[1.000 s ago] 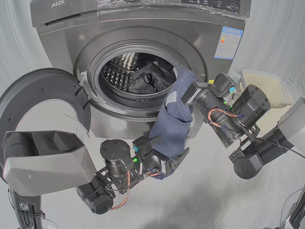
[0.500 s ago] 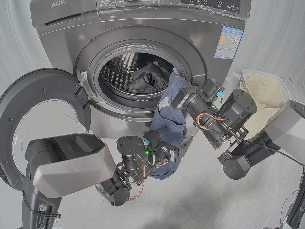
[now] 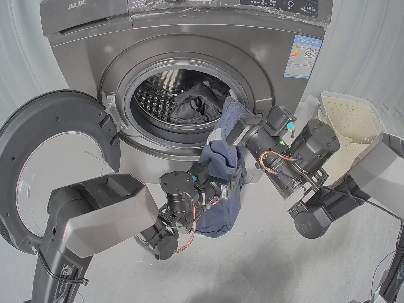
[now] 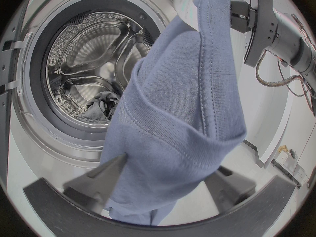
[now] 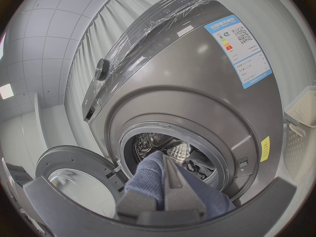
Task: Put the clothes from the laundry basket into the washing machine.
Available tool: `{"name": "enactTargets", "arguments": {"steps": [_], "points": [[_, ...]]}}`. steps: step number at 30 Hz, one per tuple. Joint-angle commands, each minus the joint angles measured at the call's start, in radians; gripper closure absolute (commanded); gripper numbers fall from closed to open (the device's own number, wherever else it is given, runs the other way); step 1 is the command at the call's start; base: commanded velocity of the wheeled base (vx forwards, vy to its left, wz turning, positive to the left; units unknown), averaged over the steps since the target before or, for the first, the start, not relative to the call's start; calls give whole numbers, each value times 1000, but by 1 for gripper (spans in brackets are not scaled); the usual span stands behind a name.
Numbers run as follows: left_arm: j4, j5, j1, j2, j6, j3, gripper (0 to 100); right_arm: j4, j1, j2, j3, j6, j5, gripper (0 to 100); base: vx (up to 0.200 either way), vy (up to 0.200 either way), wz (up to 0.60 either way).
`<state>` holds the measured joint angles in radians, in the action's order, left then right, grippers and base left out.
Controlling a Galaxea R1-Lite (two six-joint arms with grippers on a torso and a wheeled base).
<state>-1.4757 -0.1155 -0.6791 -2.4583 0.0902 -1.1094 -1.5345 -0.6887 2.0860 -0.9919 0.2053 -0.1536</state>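
The left gripper (image 3: 235, 179) has lowered against the hanging blue knit garment (image 3: 219, 217), fingers spread either side of the cloth. The right gripper (image 3: 235, 128) pinches the garment's top at 3 o'clock on the drum opening of the grey front-loading washing machine (image 3: 181, 38). A dark crumpled garment (image 3: 195, 102) lies inside.

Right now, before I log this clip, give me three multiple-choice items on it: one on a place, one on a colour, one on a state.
1. Where does the dark garment lie? A. laundry basket B. drum C. floor
2. What colour is the garment in the right end effector? A. red B. white C. blue
3. The machine door is: A. open B. shut C. missing
Answers: 1 B, it sits among the drum's perforated walls; 2 C, blue cloth is clamped there; 3 A, it stands swung wide.
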Motion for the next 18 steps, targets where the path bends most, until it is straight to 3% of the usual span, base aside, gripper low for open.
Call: {"name": "enactTargets", "arguments": {"steps": [1,10,18], "points": [[0,-1,16,4,0,-3,100,-3,0,-1,1,-1,0,100,0,0,0],[-14,0,32,39,0,16,100,-9,3,-1,7,-1,0,100,0,0,0],[-20,16,26,114,-1,151,100,-9,6,3,4,-1,2,100,0,0,0]]}}
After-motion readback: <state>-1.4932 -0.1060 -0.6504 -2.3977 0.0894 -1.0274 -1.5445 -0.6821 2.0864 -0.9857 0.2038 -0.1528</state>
